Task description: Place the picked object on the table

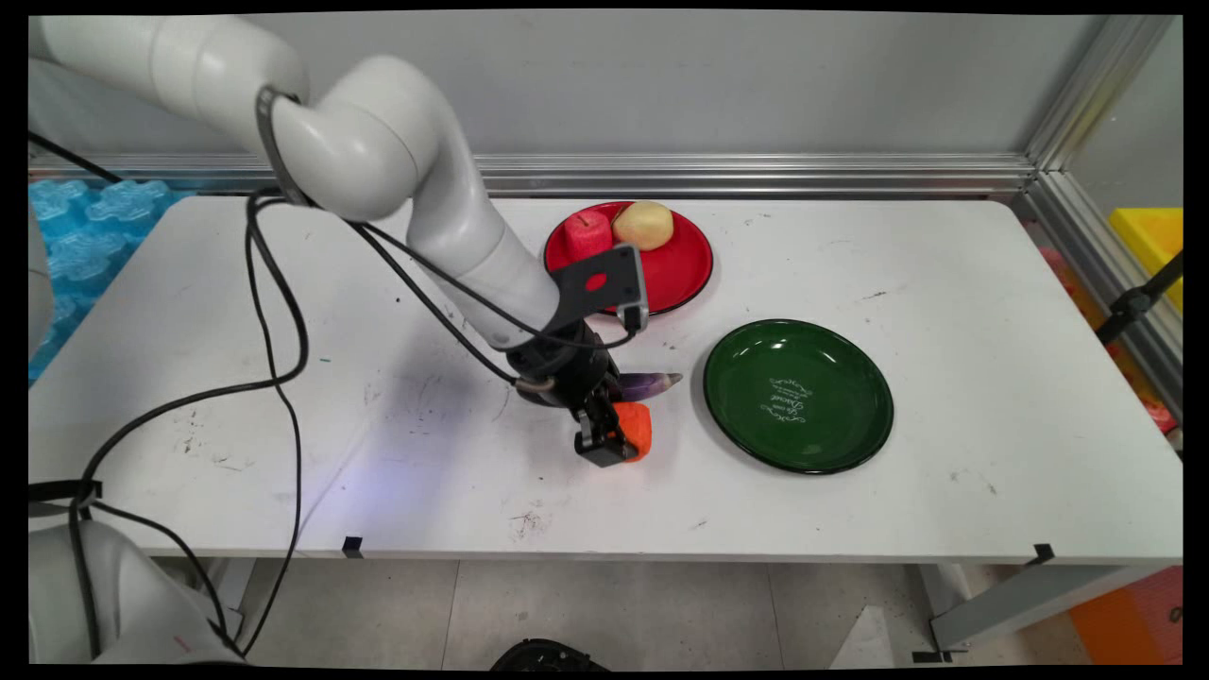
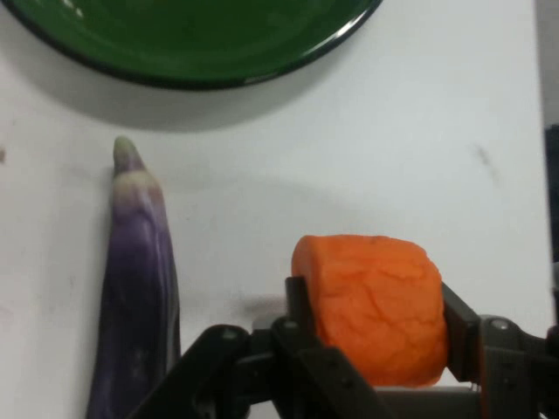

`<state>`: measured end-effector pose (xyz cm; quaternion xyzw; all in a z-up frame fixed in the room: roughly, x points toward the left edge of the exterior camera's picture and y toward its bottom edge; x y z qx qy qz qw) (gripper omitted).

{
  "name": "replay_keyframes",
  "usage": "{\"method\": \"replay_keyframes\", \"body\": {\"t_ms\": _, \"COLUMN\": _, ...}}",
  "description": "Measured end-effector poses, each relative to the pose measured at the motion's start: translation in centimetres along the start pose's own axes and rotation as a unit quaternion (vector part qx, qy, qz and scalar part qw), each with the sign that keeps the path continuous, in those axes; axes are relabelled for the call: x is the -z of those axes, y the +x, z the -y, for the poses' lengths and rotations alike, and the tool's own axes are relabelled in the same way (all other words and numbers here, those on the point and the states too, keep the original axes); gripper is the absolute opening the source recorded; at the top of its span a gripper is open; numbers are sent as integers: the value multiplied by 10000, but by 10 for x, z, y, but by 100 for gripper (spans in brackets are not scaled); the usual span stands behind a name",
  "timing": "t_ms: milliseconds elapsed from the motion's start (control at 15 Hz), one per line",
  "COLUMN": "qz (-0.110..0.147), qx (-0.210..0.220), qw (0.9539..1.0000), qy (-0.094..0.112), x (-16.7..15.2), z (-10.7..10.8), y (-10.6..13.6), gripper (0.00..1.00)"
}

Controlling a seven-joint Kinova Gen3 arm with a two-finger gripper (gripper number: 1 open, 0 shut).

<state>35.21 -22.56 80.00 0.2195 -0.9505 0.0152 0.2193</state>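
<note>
My black gripper (image 1: 614,442) is low over the white table, shut on an orange chunky piece like a carrot stub (image 1: 635,427). In the hand view the orange piece (image 2: 374,305) sits squeezed between the two fingers (image 2: 299,301), with the gripper (image 2: 376,336) at the bottom edge. A purple eggplant (image 1: 647,383) lies just behind the gripper on the table; the hand view shows the eggplant (image 2: 135,279) to the left, its tip toward the green plate (image 2: 192,39). The empty green plate (image 1: 798,395) lies right of the gripper.
A red plate (image 1: 685,269) at the back holds a red apple-like piece (image 1: 588,233) and a yellowish fruit (image 1: 644,225). Black cables (image 1: 274,359) hang from the arm over the table's left part. A blue tray (image 1: 85,217) lies off the far left edge.
</note>
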Motion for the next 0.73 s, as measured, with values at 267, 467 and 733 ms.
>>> {"method": "replay_keyframes", "body": {"t_ms": 267, "qz": 19, "qx": 47, "qw": 10000, "qy": 20, "x": -21, "z": 5, "y": -8, "gripper": 0}}
{"method": "replay_keyframes", "body": {"t_ms": 467, "qz": -14, "qx": 40, "qw": 10000, "qy": 17, "x": -29, "z": 7, "y": -11, "gripper": 0}}
{"method": "replay_keyframes", "body": {"t_ms": 733, "qz": -135, "qx": -45, "qw": 9999, "qy": -17, "x": -29, "z": 8, "y": -14, "gripper": 100}}
